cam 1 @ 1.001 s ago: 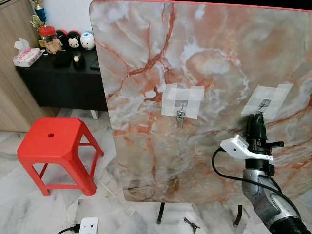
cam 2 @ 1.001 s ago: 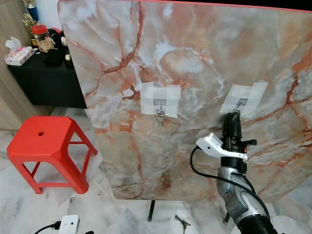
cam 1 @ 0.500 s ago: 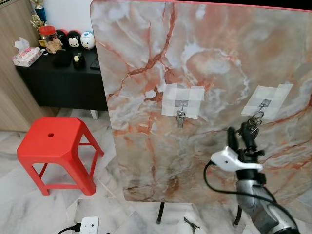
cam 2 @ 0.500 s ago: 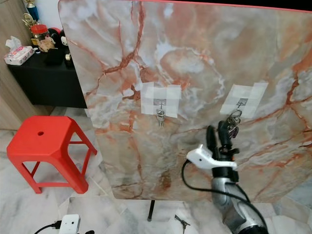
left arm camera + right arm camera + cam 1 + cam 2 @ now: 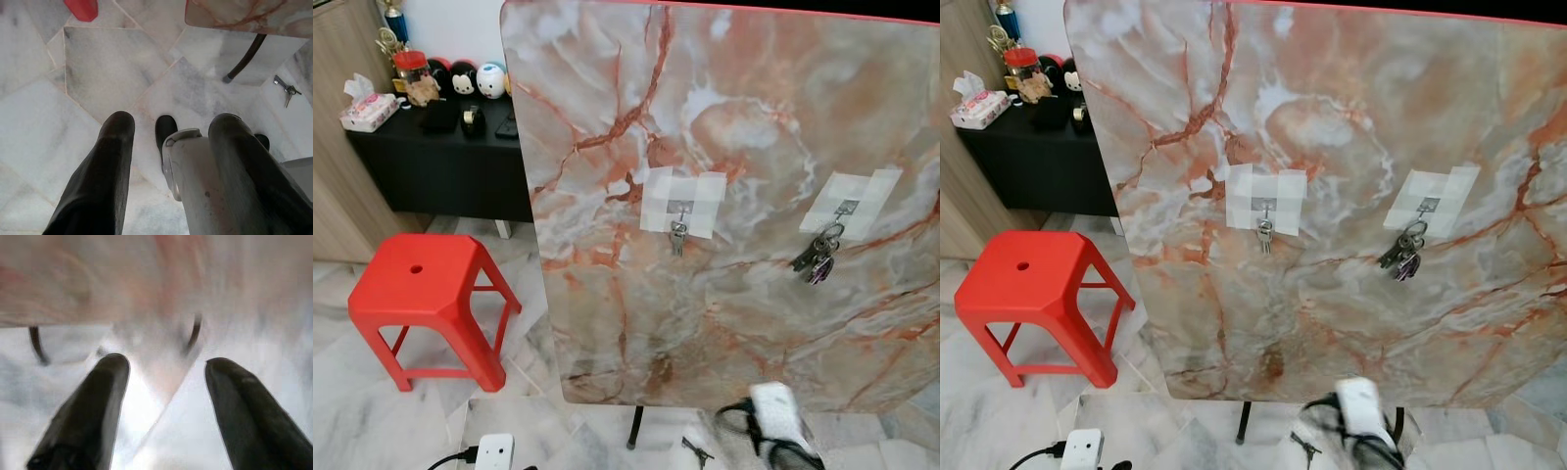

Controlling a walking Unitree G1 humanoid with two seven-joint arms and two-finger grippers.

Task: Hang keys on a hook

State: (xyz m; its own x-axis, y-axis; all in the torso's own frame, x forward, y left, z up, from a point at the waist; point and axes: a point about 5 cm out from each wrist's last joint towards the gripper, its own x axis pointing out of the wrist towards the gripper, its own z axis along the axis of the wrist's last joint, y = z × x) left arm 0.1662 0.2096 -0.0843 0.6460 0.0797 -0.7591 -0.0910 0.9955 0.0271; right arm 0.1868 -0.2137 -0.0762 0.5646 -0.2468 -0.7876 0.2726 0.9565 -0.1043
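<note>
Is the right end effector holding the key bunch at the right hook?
No, the key bunch hangs on its own from the right hook, and the open right end effector is down near the floor.

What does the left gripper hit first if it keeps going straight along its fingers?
Probably the floor. The left gripper points down at bare marble tile, fingers open, nothing between. A loose key and the board's leg lie off to the side, out of line.

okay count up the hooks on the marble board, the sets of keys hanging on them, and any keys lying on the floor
Hooks on the marble board: 2 (left hook, right hook)
Key sets hanging: 2 (small keys, key bunch)
Keys on floor: 1 (floor key)
Total: 5
</note>
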